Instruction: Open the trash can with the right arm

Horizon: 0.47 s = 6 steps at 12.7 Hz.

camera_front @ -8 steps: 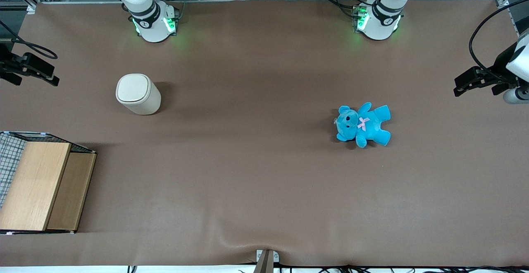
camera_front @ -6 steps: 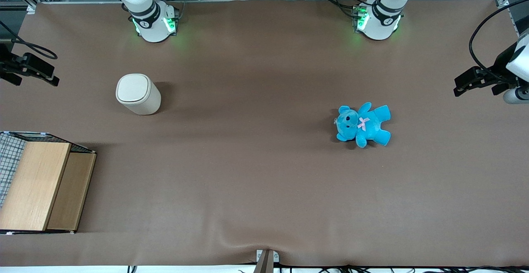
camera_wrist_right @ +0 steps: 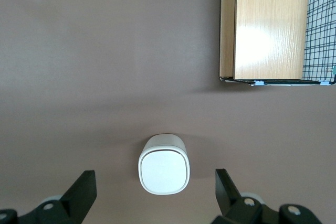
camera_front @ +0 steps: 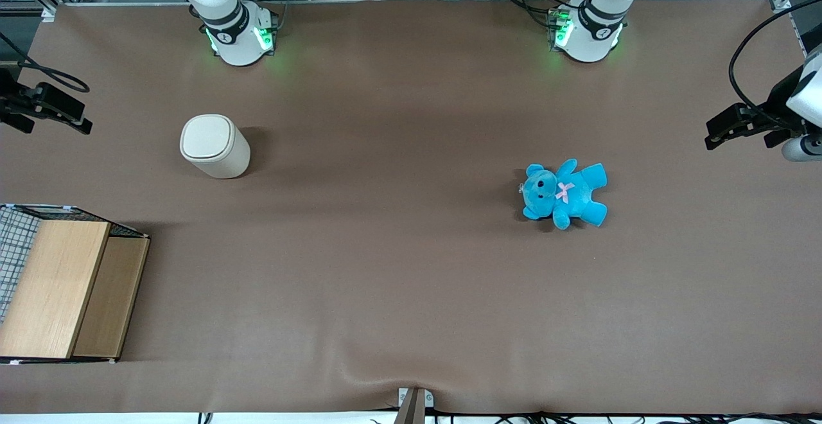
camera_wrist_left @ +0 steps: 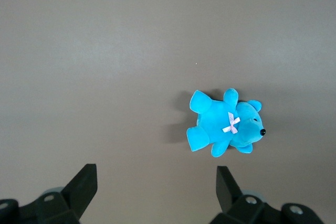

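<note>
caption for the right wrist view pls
Open gripper high above the closed trash can, wire crate nearby.

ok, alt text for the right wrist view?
Looking straight down: closed cream trash can upright on the brown table, framed between the open gripper fingers, high above it. A wooden-topped wire crate sits apart.

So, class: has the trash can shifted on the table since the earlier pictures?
No. The trash can sits at the same spot relative to the wire crate; the gripper, open, is apart from it.
</note>
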Each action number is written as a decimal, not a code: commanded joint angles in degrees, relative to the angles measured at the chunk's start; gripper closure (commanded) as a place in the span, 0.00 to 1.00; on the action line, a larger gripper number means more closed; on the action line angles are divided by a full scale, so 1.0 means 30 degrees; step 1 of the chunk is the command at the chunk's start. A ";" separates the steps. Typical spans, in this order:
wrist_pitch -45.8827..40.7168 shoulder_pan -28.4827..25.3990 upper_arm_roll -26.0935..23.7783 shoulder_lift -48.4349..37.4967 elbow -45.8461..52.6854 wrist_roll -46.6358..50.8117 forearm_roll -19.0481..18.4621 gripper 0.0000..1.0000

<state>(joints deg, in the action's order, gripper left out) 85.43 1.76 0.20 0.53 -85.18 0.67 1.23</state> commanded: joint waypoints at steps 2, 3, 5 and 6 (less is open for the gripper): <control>-0.0262 0.0088 0.0023 0.0467 0.0122 -0.0079 0.0060 0.00; -0.0554 0.0030 0.0023 0.0613 -0.0024 -0.0078 0.0089 0.00; -0.1751 -0.0146 -0.0006 0.0643 -0.0113 -0.0078 0.0148 0.00; -0.2222 -0.0234 -0.0007 0.0643 -0.0288 -0.0078 0.0148 0.00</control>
<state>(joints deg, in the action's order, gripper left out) 80.98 1.62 0.11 2.72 -85.45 0.67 1.33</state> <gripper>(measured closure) 0.000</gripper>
